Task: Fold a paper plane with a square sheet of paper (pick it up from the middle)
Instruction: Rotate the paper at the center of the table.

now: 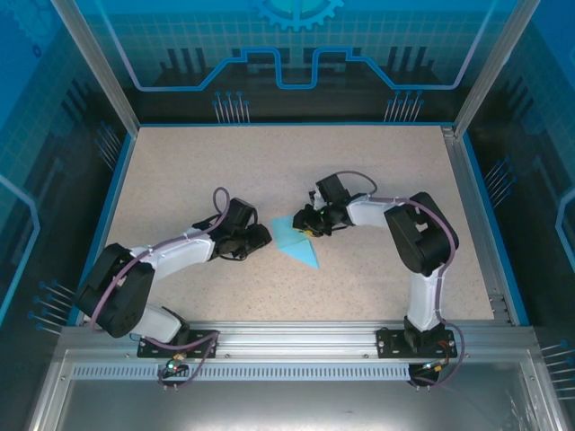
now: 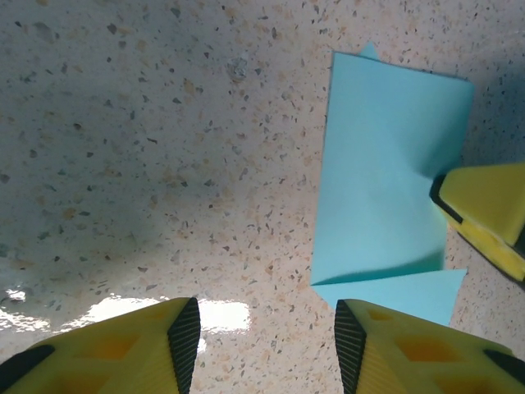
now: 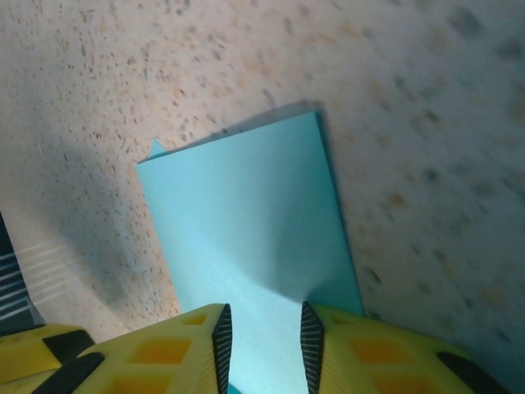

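The light-blue square sheet of paper [image 1: 297,245] lies folded on the speckled table near the middle, one pointed end toward the front. In the right wrist view the paper [image 3: 246,213] runs under and between the fingertips of my right gripper [image 3: 264,338]. Its jaws are narrow but a gap shows, and the paper buckles up toward the right pad. My right gripper [image 1: 304,224] sits on the sheet's right edge. My left gripper [image 1: 260,238] is open just left of the paper [image 2: 381,180], with bare table between its fingertips [image 2: 267,332]. One right finger [image 2: 484,215] touches the raised flap.
The table [image 1: 180,180] is ringed by a blue rim and aluminium posts, with transparent blue walls around it. Both arm bases are bolted to the rail at the near edge [image 1: 296,337]. The two grippers stand close together at the paper.
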You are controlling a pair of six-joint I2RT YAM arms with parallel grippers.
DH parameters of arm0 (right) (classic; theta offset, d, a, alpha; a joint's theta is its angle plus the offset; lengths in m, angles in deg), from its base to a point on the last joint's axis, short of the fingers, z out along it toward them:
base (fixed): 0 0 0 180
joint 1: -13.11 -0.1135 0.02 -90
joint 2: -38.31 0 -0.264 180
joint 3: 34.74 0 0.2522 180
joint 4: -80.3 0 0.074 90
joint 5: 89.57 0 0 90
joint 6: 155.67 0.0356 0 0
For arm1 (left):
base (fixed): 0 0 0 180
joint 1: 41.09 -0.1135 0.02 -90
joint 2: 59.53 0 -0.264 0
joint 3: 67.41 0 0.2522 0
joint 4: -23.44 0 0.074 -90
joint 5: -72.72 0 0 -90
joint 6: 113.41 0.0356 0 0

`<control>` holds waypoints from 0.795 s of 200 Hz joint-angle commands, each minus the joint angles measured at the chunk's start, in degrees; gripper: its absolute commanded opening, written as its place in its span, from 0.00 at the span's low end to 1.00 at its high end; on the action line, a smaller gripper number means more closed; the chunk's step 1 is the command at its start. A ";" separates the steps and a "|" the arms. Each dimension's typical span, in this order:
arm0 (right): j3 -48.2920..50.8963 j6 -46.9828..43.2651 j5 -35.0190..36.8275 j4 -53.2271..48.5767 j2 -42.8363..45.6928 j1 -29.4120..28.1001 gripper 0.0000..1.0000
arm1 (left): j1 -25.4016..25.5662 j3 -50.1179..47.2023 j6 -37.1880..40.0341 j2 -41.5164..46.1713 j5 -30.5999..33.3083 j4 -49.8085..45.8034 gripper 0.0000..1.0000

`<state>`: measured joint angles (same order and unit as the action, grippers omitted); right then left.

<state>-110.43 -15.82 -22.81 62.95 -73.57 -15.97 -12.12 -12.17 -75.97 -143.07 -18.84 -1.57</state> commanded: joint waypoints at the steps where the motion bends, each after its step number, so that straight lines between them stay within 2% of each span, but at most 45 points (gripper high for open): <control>1: 6.45 11.29 5.45 4.79 0.93 -0.54 0.32 | -0.45 2.19 -0.06 -1.27 -1.67 0.93 0.51; 31: 9.47 10.65 8.21 7.28 6.45 -0.69 0.34 | -0.42 3.34 0.51 -2.42 -2.38 0.94 0.50; 70: 5.80 -3.46 2.48 0.48 13.71 2.16 0.34 | -0.49 3.95 0.48 -3.53 -3.47 1.67 0.51; 99: 6.57 -10.10 -4.30 -3.51 16.61 2.02 0.26 | -0.50 5.02 0.21 -5.27 -5.18 2.52 0.51; 131: 9.68 -13.22 -6.84 -6.54 17.84 1.44 0.20 | -0.56 5.60 -0.81 -6.88 -6.68 3.83 0.51; 159: 10.24 -14.16 -8.13 -7.53 15.04 0.80 0.17 | -0.53 6.46 -1.05 -8.60 -7.26 4.03 0.51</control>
<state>-101.32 -26.77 -27.27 58.95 -56.30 -14.27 -12.12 -7.72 -76.01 -150.05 -23.89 1.53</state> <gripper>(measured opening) 0.181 0.509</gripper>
